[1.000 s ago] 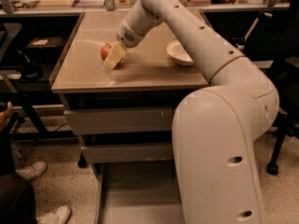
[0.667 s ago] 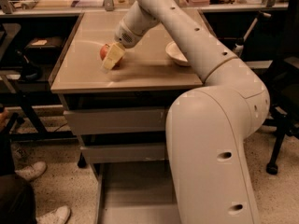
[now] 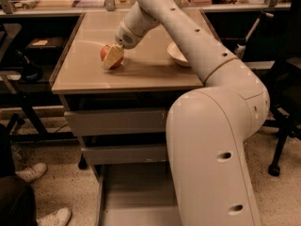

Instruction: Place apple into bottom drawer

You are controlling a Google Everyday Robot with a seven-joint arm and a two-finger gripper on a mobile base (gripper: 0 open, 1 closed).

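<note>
Notably, the apple rests on the tan tabletop, left of centre. The gripper is set against its near right side, at the end of the arm that reaches down from the upper middle of the view. You may read this as the grasp stage: the fruit has not yet left the table. Whether the gripper has closed on the apple cannot be told, since its cream end covers much of the fruit and its far side is hidden.

The bottom drawer stands pulled out below, its flat grey floor exposed. The two upper drawers are pushed in, which probably leaves an unobstructed drop from above. The white bowl sits well apart to the right, seemingly clear of the reach.

Take note of what is concealed. The arm's bulk blocks the drawer's right half, and the lower edge of the view cuts off its front. The apple's stem does not show. At lower left, a bystander's pale shoes stand near the drawer's side.
</note>
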